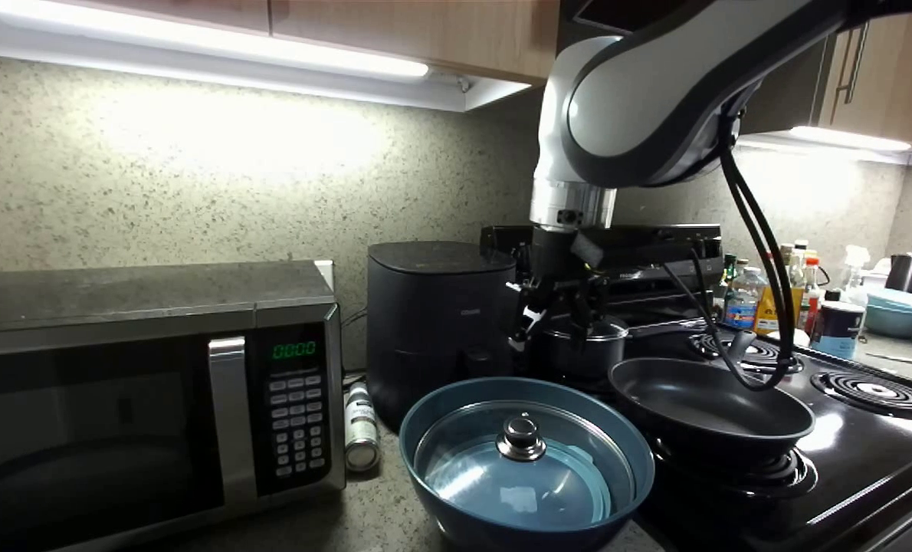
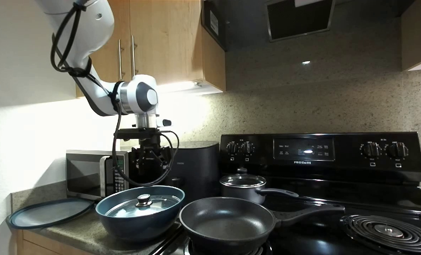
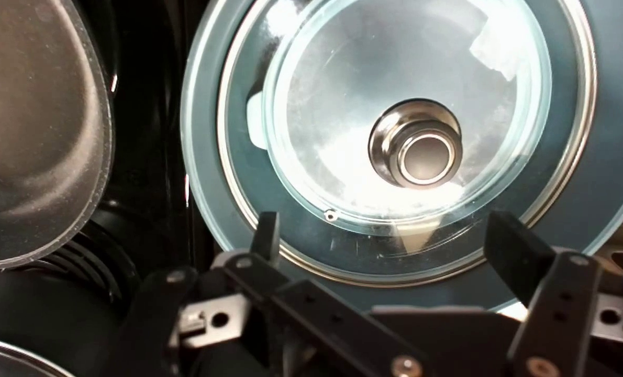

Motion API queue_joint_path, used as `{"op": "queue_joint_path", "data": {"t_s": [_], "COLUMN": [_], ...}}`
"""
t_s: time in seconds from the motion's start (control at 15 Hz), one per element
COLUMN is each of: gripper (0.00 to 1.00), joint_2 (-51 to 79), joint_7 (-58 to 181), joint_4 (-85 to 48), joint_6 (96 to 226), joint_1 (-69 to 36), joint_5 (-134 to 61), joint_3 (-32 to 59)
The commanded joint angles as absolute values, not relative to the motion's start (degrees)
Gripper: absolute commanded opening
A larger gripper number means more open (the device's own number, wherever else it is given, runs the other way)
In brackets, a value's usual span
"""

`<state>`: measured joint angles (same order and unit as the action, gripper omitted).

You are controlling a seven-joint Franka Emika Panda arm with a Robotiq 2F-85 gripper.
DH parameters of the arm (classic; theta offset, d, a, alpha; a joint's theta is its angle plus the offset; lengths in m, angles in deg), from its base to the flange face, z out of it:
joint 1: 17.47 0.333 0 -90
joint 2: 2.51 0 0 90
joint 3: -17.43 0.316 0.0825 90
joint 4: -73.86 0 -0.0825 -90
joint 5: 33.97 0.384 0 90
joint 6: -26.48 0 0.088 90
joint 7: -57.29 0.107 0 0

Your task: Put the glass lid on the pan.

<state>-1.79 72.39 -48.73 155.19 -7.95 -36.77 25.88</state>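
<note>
The glass lid (image 1: 464,468) lies inside the big blue bowl, knob (image 1: 521,437) up. It also shows in an exterior view (image 2: 157,205) and in the wrist view (image 3: 343,68), where its metal rim and knob are plain. The black frying pan (image 1: 709,395) stands on a stove burner beside the bowl, with nothing in it; it also shows in an exterior view (image 2: 228,219) and at the wrist view's left edge (image 3: 29,120). My gripper (image 1: 554,330) is open and empty, above and behind the bowl. In the wrist view its fingers (image 3: 383,222) are wide apart, with the knob farther up the picture.
The blue bowl (image 2: 136,228) stands on the counter at the stove's edge. A smaller lidded black pot (image 2: 244,189) stands behind the pan. A black air fryer (image 1: 441,330), a microwave (image 1: 119,399) and a can (image 1: 362,429) are near. A flat blue-rimmed lid (image 2: 51,212) lies on the counter.
</note>
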Motion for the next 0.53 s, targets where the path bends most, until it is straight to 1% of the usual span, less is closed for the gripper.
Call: {"op": "queue_joint_path", "data": {"t_s": [0.0,0.47], "gripper": [1.00,1.00], "joint_2": [-1.3,5.0], "joint_7": [72.3,73.7], "joint_4": [-48.4,-45.3], "joint_6": [154.6,146.8], "joint_1": [-7.8,-5.3], "joint_5": [-37.2,-38.2], "joint_3": [26.3,28.0]}}
